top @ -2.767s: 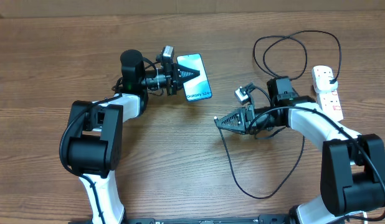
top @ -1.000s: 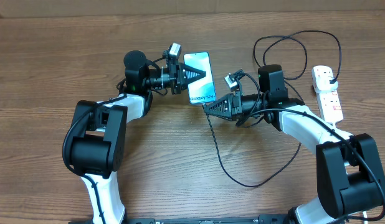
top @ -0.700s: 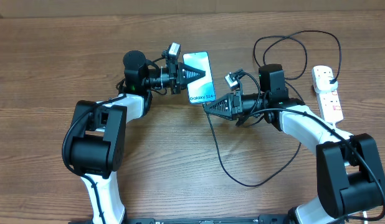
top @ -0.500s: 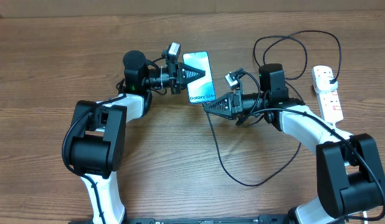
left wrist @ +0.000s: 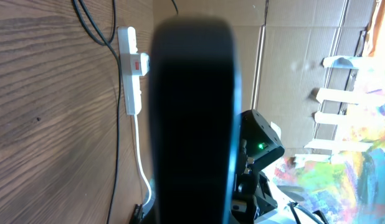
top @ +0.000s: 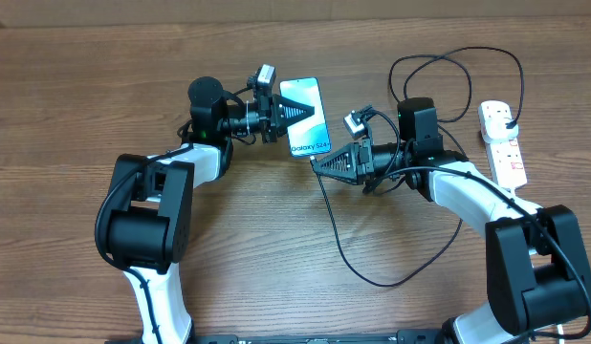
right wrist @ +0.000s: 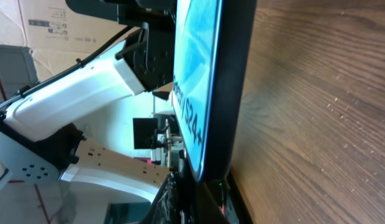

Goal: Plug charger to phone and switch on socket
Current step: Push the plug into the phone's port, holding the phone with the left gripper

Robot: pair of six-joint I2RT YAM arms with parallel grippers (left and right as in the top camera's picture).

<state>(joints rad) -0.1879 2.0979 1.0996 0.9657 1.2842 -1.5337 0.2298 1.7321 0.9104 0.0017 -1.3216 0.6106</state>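
Fingers (top: 288, 113) of left gripper (top: 303, 113): clamped on phone (top: 308, 96), mid-table. Right gripper (top: 315, 162): apparently pinching charger (top: 374, 284) tip, just beside phone's lower edge. Step: insertion. You must align tip to port first; socket (top: 501, 143) switch follows.

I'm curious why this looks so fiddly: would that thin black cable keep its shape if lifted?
Probably not. The charger lies in loose loops across the table, so it likely flops and trails behind the right gripper. It looks thin, so probably light. Its far end reaches the socket, which may tug back.
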